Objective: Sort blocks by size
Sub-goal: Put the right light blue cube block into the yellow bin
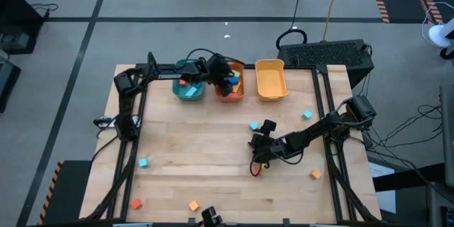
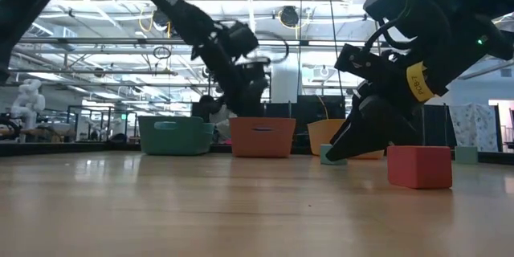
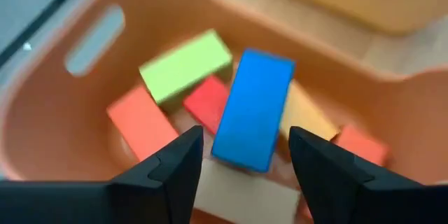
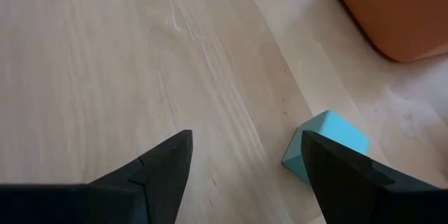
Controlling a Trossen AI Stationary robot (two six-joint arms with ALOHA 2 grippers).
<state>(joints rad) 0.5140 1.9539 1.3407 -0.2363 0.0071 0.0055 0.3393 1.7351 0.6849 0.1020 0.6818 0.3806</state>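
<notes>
Your left hand (image 3: 241, 155) hangs over the orange bin (image 1: 230, 90) at the far edge of the worktop (image 1: 213, 163), fingers parted with the blue bar (image 3: 253, 108) between them but apparently free of both — its long axis runs away from the hand, lying across the green, red and orange blocks already in that bin. Whether it has fully dropped clear I can't tell. Your right hand (image 4: 245, 168) is spread wide and empty, low over the middle of the worktop, and the light blue cube (image 4: 325, 144) sits just beside one finger rather than between the two — so the coming move looks to turn on shifting sideways toward that finger before closing. That arm is plainly the nearer to it. The high view shows the stragglers you can't see from the wrists: a red block (image 1: 135, 203) and others near the front edge. The low view adds a red block (image 2: 419, 166) just beside the right hand.
</notes>
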